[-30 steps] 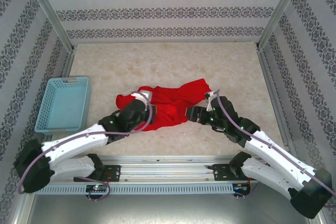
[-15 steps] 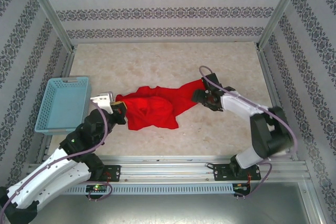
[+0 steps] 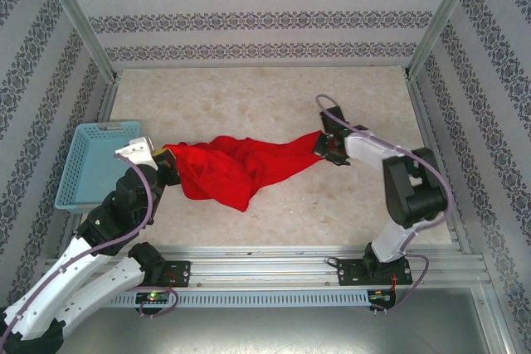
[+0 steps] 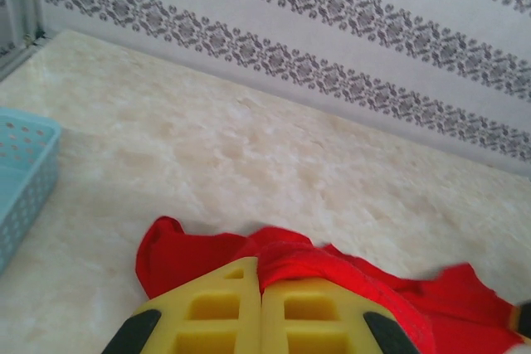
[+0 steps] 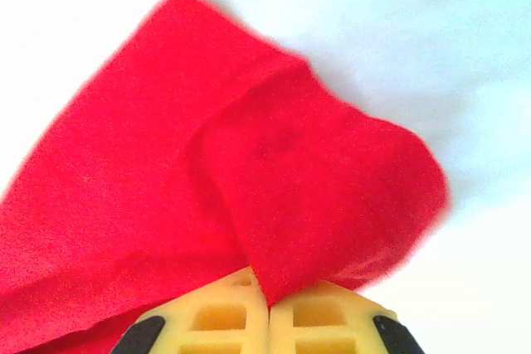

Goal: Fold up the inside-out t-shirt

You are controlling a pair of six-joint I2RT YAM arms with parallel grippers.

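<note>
Both arms have swung outward since 1 second ago, when they crowded a bunched heap at mid-table; the inside-out t-shirt (image 3: 232,167) now stretches between them across the marble-patterned table (image 3: 249,97).

The left gripper (image 3: 163,157) is clamped on the shirt's left end, just beside the light blue basket (image 3: 83,173). Its wrist camera shows the yellow pads pressed together with a red fold caught between them. The right gripper (image 3: 326,144) has closed on the opposite end, and its wrist view shows the cloth (image 5: 249,163) fanning out from between pads that meet.

The shirt's long axis runs left to right, from 1 gripper to the other, neither end lying free. Its bulk sags toward the near edge and sits closer to the left gripper, so the thicker, crumpled mass lies just right of that pincer, while only a narrow tail reaches the right one.

By the look of it, the cloth is not yet flat. Any further spreading would have to follow that same left-right line.
</note>
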